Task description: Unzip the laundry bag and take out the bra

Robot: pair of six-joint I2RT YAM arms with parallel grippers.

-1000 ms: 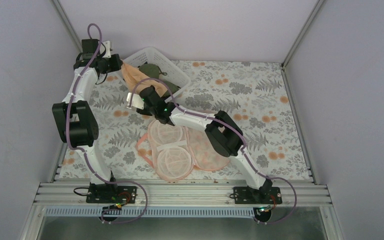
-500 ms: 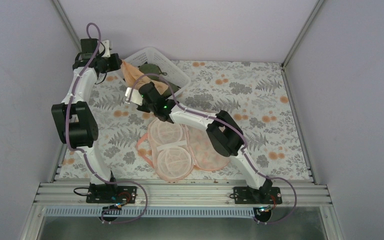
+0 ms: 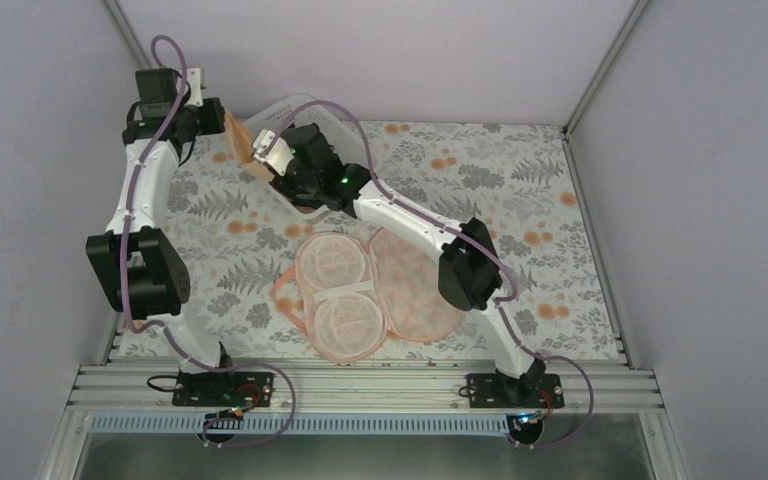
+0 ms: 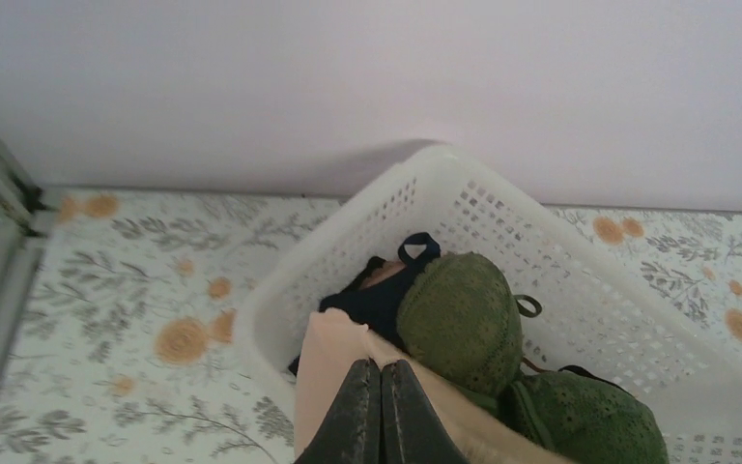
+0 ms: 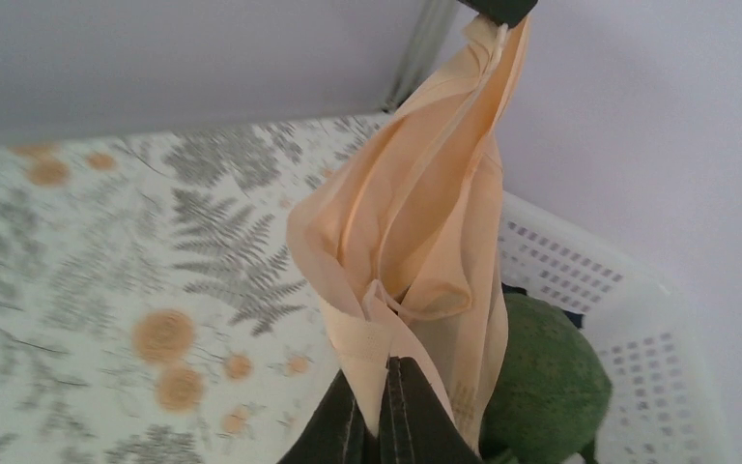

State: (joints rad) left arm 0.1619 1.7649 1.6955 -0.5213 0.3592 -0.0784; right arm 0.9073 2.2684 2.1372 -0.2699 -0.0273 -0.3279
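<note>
Bra (image 5: 415, 213) hangs pinched between the closed left gripper (image 4: 381, 375) and the closed right gripper (image 5: 379, 389) over the white basket (image 4: 551, 242), apparently clear of the unzipped laundry bag (image 3: 370, 292) lying on the table; lower both ends together before releasing, lest straps catch the rim.

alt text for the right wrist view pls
A peach bra is held up between the right end effector, shut on its lower edge, and the left end effector gripping its top. Behind it, a white lattice basket holds an olive-green bra.
</note>
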